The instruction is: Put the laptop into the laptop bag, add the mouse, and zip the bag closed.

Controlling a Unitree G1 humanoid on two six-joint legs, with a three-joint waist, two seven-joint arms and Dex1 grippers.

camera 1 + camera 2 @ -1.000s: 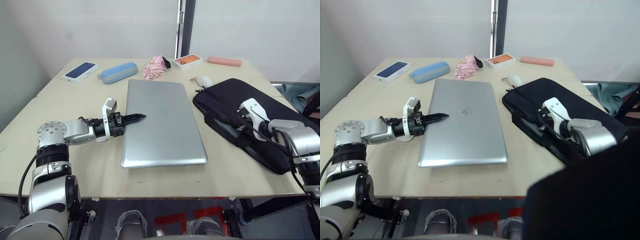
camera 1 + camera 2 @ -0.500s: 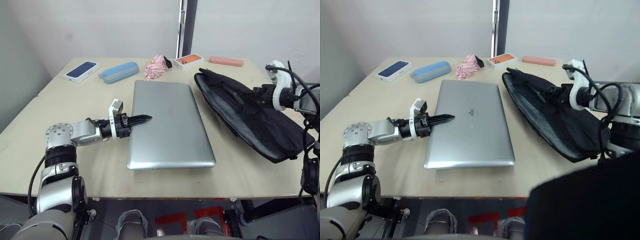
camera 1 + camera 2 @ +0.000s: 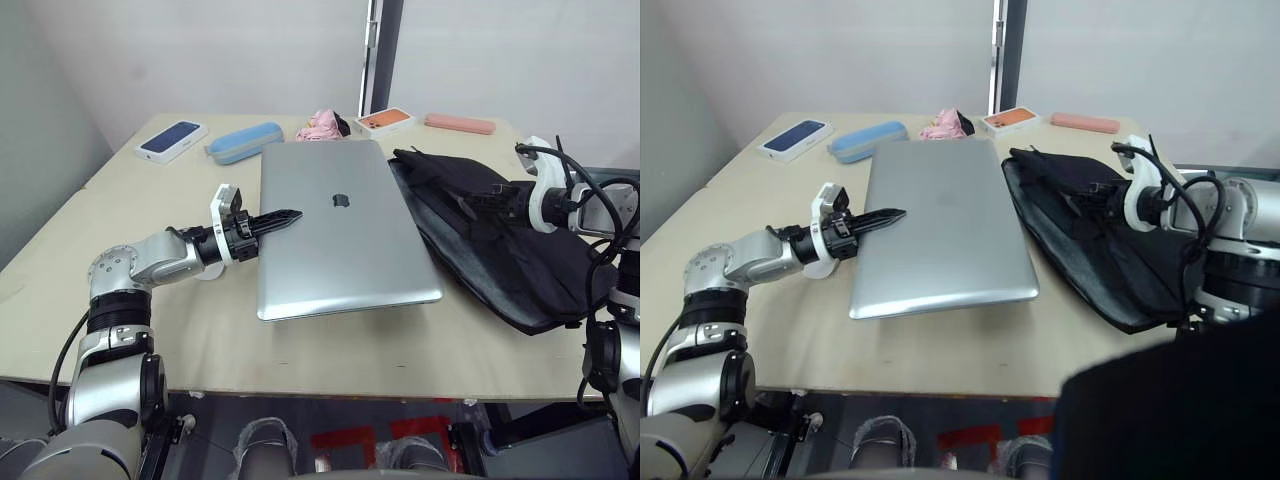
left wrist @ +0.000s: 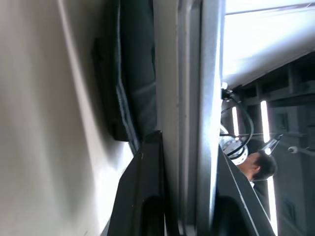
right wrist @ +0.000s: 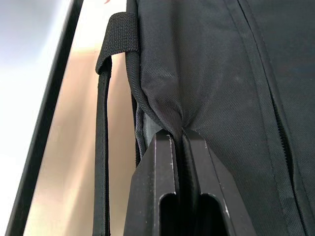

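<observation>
On the bench (image 3: 150,300) you can count one laptop (image 3: 340,235), one laptop bag (image 3: 500,245), and along the far edge one dark blue phone box (image 3: 171,140), one blue oblong case (image 3: 243,142), one pink crumpled cloth (image 3: 322,124), one orange phone box (image 3: 385,120) and one pink flat case (image 3: 459,124). Your left gripper (image 3: 272,219) is clamped on the laptop's left edge: in the left wrist view its fingers (image 4: 147,196) sit on either side of the thin metal slab, pinching it. The laptop is silver-grey with a dark logo on its lid, closed, lying at the middle of the bench with its left edge raised off the surface, and its far right corner just beside the bag. Your right gripper (image 3: 505,200) is clenched on the bag's fabric: in the right wrist view the two fingers (image 5: 165,172) are pressed together with a pinch of black cloth between them, a handle strap (image 5: 103,123) hanging beside. The bag is black, slumped and creased, lying along the bench's right edge with its near right corner within the bench top, its upper side pulled up at the gripper.
</observation>
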